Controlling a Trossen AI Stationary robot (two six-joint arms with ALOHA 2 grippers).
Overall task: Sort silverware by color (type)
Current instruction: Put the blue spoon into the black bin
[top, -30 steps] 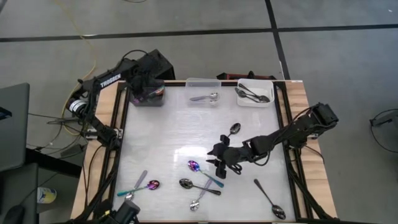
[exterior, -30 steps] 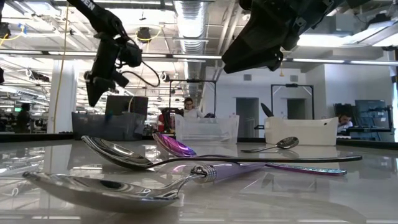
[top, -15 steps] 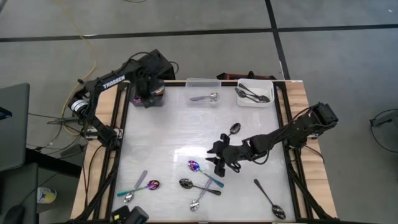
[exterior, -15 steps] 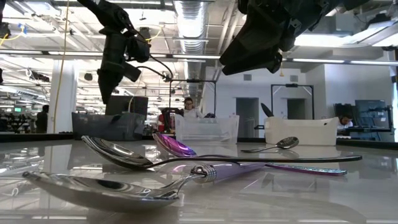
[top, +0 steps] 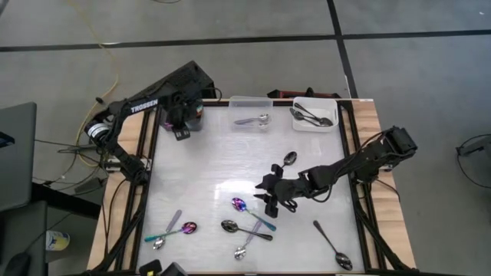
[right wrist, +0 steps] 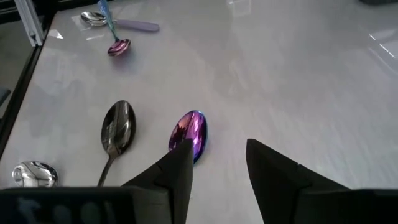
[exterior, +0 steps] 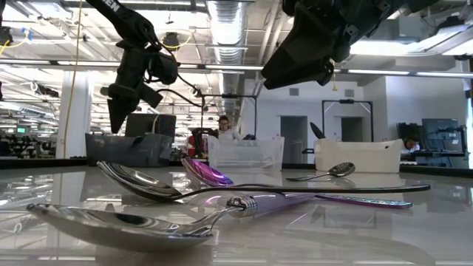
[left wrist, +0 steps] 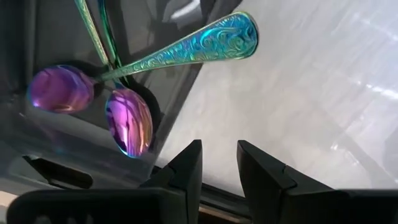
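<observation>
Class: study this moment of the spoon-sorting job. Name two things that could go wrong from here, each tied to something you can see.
1. The right gripper hovers open over the iridescent spoon, whose handle lies among the crossed dark spoon and silver spoon; lifting it may drag those.
2. One teal handle pokes over the dark bin's wall beside the left gripper; a passing arm could knock it.

Bare tabletop (top: 207, 165) mid-table; spoons (top: 249, 218) crowd near edge.

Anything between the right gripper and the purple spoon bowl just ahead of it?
No. In the right wrist view only bare table separates the right gripper from the purple spoon; a dark spoon lies off to one side.
</observation>
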